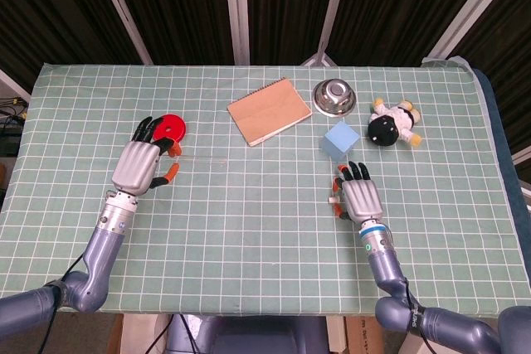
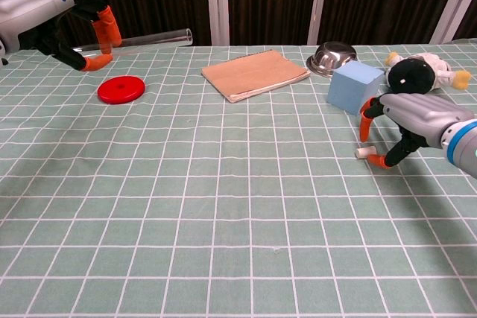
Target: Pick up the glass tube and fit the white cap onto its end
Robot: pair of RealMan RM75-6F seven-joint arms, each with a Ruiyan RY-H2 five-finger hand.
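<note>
Above table: clear glass tube [image 2: 153,36] pinched in left hand [image 2: 56,16], level.

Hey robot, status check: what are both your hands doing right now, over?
Left robot hand holds the glass tube above the table. Right robot hand open, fingertips around the white cap on the cloth. Blue block close behind.

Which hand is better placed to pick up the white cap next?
Right. The right hand hovers with fingers spread around the white cap, while the left hand already holds the glass tube across the table.
</note>
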